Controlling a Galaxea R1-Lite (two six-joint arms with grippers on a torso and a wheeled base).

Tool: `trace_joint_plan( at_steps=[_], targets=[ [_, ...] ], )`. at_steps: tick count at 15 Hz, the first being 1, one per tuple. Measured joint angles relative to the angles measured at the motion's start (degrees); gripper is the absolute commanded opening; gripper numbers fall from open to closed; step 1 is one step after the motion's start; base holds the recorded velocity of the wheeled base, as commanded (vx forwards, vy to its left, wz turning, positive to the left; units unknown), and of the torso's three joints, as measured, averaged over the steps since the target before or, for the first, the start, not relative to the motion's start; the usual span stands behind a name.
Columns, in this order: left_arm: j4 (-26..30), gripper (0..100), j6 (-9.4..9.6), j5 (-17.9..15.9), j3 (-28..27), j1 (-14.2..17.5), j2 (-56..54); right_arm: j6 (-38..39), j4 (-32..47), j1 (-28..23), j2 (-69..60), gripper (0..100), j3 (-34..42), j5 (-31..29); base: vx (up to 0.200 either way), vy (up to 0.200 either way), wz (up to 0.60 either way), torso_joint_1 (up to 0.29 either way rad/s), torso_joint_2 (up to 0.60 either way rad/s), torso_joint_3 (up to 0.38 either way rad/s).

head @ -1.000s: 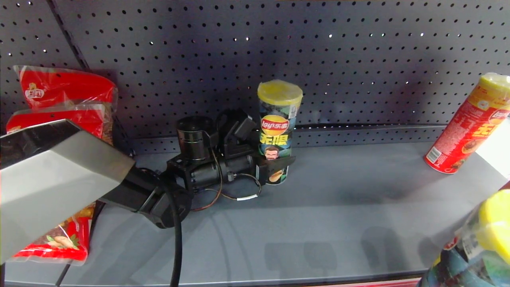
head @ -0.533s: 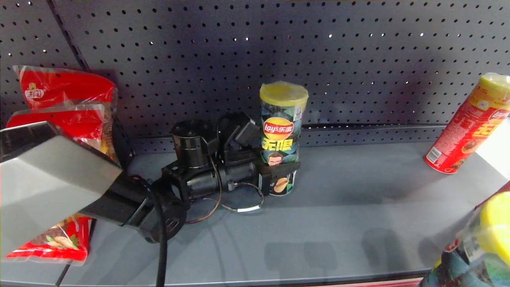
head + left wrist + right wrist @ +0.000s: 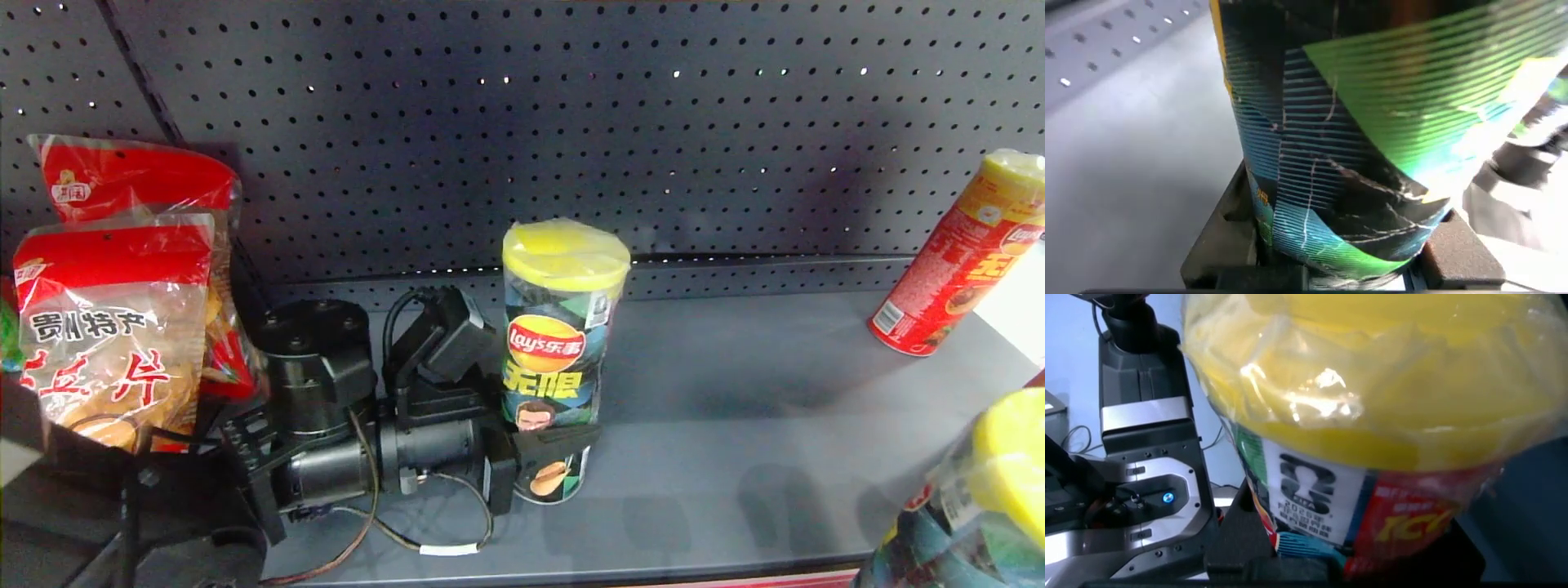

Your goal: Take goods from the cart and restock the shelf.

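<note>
Grey shelf point(image 3: 735, 408), pegboard point(image 3: 571, 122) behind: blue chip can point(image 3: 555, 359) is gripped low by left gripper point(image 3: 549, 457), second can point(image 3: 1372, 416) is clamped in right gripper point(image 3: 1355, 555).

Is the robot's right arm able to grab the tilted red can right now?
Probably not: the right gripper is shut on a yellow-lidded can, leaving no free grip for the red can, though nothing on the shelf blocks it.
</note>
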Motion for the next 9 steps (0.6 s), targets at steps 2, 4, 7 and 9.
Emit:
trace_joint_plan(
  at_steps=[2,4,7,9],
  targets=[
    [0.00,0,0.00,-0.15,2.07,-1.77,-1.49,0.02,-0.11,0.00,0.46,0,-0.13,0.00,0.000,0.000,0.00,0.000,0.00,0.000],
    [0.04,0,-0.35,-0.09,2.73,-3.88,-2.06,0.00,-0.41,0.00,0.83,0,-0.35,-0.06,0.000,0.000,0.00,0.000,0.00,0.000],
    [0.02,0,-0.44,0.05,2.38,-5.14,-1.46,0.00,-0.44,0.02,1.21,0,-0.60,-0.11,0.000,0.000,0.00,0.000,0.00,0.000],
    [0.04,0,-0.49,0.02,1.57,-5.38,-0.41,0.00,-0.44,0.06,1.46,0,-0.60,-0.11,0.000,0.000,0.00,0.000,0.00,0.000]
  ],
)
